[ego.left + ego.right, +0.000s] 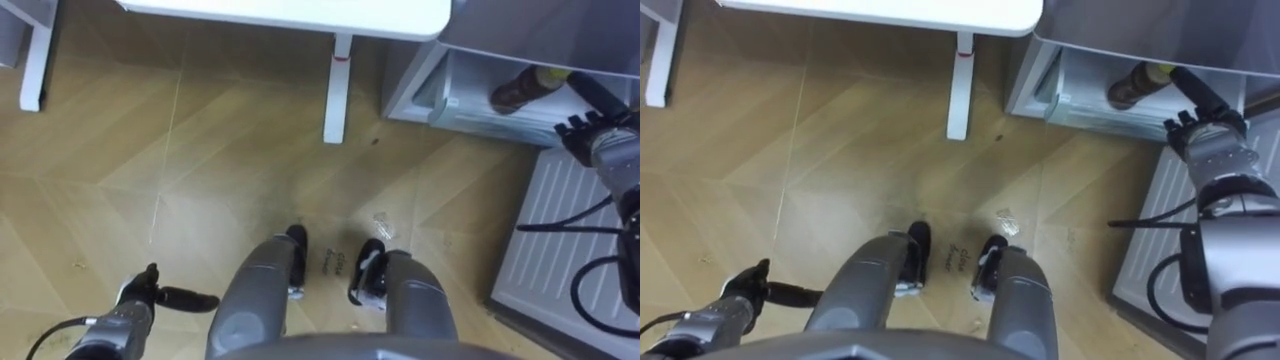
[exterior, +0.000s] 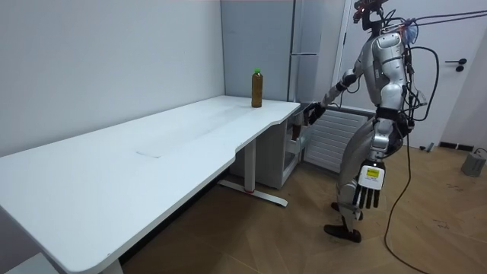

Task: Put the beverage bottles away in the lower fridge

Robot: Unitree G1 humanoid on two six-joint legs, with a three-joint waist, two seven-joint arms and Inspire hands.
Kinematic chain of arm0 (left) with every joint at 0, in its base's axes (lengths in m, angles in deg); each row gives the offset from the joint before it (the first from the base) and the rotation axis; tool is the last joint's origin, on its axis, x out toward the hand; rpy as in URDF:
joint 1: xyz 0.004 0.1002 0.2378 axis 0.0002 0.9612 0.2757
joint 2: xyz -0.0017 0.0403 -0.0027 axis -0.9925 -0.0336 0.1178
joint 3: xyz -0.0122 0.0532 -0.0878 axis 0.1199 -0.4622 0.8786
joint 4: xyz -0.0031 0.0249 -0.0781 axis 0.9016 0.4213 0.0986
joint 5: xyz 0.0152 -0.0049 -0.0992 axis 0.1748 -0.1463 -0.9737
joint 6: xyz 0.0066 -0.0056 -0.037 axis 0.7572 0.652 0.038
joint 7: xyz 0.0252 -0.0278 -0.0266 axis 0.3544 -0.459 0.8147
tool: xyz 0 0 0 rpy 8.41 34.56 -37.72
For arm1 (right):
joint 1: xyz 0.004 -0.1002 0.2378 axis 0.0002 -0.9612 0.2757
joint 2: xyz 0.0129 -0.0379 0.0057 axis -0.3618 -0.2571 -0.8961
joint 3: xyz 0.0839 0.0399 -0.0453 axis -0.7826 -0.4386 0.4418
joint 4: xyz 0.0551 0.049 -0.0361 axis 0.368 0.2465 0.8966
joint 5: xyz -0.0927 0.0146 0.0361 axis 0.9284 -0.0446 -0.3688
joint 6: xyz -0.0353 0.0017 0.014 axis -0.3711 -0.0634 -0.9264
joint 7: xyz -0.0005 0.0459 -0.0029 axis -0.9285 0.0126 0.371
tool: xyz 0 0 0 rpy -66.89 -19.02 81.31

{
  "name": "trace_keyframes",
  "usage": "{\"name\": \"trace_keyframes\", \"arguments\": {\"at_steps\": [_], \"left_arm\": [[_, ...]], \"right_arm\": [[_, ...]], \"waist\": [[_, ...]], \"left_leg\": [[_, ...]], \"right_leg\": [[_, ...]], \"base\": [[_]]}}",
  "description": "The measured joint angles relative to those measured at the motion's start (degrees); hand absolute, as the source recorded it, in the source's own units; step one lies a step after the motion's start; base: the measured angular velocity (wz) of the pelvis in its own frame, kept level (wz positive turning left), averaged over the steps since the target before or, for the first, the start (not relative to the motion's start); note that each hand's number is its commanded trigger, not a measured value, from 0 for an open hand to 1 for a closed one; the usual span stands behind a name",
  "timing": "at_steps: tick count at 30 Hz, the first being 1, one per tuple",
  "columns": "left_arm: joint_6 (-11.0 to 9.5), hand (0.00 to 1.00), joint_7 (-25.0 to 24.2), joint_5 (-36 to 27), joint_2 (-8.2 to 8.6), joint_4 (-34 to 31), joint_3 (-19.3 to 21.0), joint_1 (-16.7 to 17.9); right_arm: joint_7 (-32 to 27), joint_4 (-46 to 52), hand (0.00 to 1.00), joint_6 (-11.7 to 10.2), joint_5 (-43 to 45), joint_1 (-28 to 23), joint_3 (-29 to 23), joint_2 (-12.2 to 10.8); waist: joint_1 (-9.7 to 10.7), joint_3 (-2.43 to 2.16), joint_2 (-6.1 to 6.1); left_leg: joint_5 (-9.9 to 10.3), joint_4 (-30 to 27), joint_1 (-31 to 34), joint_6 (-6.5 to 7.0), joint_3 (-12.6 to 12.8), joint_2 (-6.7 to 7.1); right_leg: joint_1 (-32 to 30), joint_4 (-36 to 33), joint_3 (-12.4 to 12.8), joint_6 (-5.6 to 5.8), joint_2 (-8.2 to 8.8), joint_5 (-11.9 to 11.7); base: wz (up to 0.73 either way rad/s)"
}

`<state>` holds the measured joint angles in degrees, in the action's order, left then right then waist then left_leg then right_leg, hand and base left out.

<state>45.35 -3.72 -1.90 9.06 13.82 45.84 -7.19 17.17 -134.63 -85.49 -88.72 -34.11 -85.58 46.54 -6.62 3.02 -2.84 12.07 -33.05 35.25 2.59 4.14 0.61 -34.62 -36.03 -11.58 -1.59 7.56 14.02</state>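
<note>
Fingers (image 1: 1192,88) of the right hand (image 1: 1218,150) reach into the lower fridge (image 1: 1080,100), one of them straight and lying against the neck end of a brown bottle (image 1: 1128,88). The others do not grip it. The bottle lies tilted on its side inside the compartment, close to its open front edge. Judging from that, this drink has been set down or is being nudged deeper, so the arm is stretched out low and forward to clear the opening. No other contents of the compartment can be made out. A ribbed white panel (image 1: 560,230) beside it is probably a radiator.

A second bottle (image 2: 257,87), green-capped, stands upright at the far corner of the bench (image 2: 152,152), the corner nearest the fridge, within reach for the next trip. The robot stands in front of the bench and fridge. Its left hand (image 2: 369,186) hangs idle at its side, fingers straight and released.
</note>
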Motion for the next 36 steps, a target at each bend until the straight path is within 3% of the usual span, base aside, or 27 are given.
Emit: {"name": "trace_keyframes", "arguments": {"at_steps": [9, 15, 16, 17, 20, 22, 24, 29, 33, 36], "left_arm": [[-0.3, 0.00, -1.3, 0.0, -0.07, 0.2, 2.4, -0.2], [-0.3, 0.00, -1.4, -0.1, 0.00, 0.1, 6.6, 1.3], [-0.4, 0.00, -1.4, -0.3, 0.00, 0.1, 7.7, 1.7], [-0.5, 0.00, -1.4, -0.5, 0.12, 0.2, 8.9, 2.3], [-0.7, 0.00, -1.4, -0.3, 0.48, 0.1, 10.8, 3.7], [-1.7, 0.00, -1.4, 0.0, 0.78, 0.1, 11.4, 5.4], [-1.8, 0.00, -1.3, -0.3, 1.64, -0.3, 12.9, 6.6], [-2.8, 0.00, -1.0, 0.0, 3.90, -0.8, 13.4, 7.8], [-4.8, 0.00, -0.1, 0.0, 4.66, -1.6, 13.4, 8.7], [-5.9, 0.00, 0.2, 0.1, 5.22, -2.0, 13.6, 8.7]], "right_arm": [[0.7, -0.1, 0.00, 0.7, 1.0, -0.7, 0.0, 0.2], [3.5, 0.3, 0.00, 0.7, 7.0, -5.8, -1.7, 0.2], [4.0, 1.3, 0.00, 0.7, 9.1, -7.6, -2.5, 0.1], [4.8, 1.6, 0.00, 0.6, 10.8, -9.6, -2.8, 0.0], [6.3, 1.3, 0.00, 0.4, 13.9, -13.6, -2.8, -0.6], [7.6, 2.9, 0.00, 0.3, 17.1, -19.1, -2.8, -2.7], [8.9, 4.8, 0.00, 0.4, 19.8, -23.2, -2.8, -4.2], [10.1, 6.2, 0.00, -0.1, 30.7, -30.8, -2.7, -10.2], [9.8, 7.0, 0.00, -0.5, 40.3, -34.4, -1.5, -12.8], [9.4, 7.1, 0.00, -2.0, 45.3, -36.3, -1.1, -14.2]], "waist": [[0.2, -0.22, 0.33], [0.5, -0.79, 0.63], [0.7, -1.05, 0.57], [0.8, -1.65, 0.52], [1.0, -2.33, 0.41], [1.7, -2.88, 0.03], [2.1, -3.01, -0.09], [3.8, -3.02, -0.16], [4.7, -3.00, 0.01], [5.0, -2.88, 0.08]], "left_leg": [[-0.6, 2.8, -3.1, 0.46, 0.6, 0.02], [-0.7, 6.1, -8.7, 0.49, 0.8, -0.28], [-0.8, 7.1, -10.1, 0.49, 0.7, -0.21], [-0.8, 8.3, -11.8, 0.47, 0.9, -0.20], [-0.8, 10.8, -16.0, 0.42, 1.1, -0.25], [-0.9, 12.9, -19.7, 0.30, 1.3, -0.48], [-0.7, 13.9, -22.0, 0.11, 1.4, -0.62], [-0.5, 16.8, -27.2, -0.29, 1.8, -0.87], [-0.3, 18.5, -30.1, -0.49, 2.1, -0.87], [-0.3, 19.5, -31.5, -0.50, 2.0, -0.84]], "right_leg": [[2.9, 3.1, 0.3, 0.47, -0.61, -1.4], [9.0, 7.7, -0.1, 1.02, -1.56, -2.2], [10.5, 8.7, -0.1, 1.11, -1.62, -2.3], [12.1, 9.9, -0.1, 1.24, -1.74, -2.5], [16.2, 12.8, 0.0, 1.56, -2.36, -2.9], [20.3, 15.8, 0.0, 1.74, -3.07, -3.4], [22.9, 17.6, 0.2, 1.87, -3.49, -3.7], [28.5, 21.7, 0.0, 1.96, -4.19, -4.2], [30.8, 22.4, 0.8, 2.10, -4.51, -4.2], [31.9, 22.6, 0.7, 2.14, -4.51, -4.0]], "base": [[-0.04], [-0.02], [0.00], [-0.03], [-0.07], [-0.06], [-0.07], [-0.04], [-0.07], [-0.02]]}}
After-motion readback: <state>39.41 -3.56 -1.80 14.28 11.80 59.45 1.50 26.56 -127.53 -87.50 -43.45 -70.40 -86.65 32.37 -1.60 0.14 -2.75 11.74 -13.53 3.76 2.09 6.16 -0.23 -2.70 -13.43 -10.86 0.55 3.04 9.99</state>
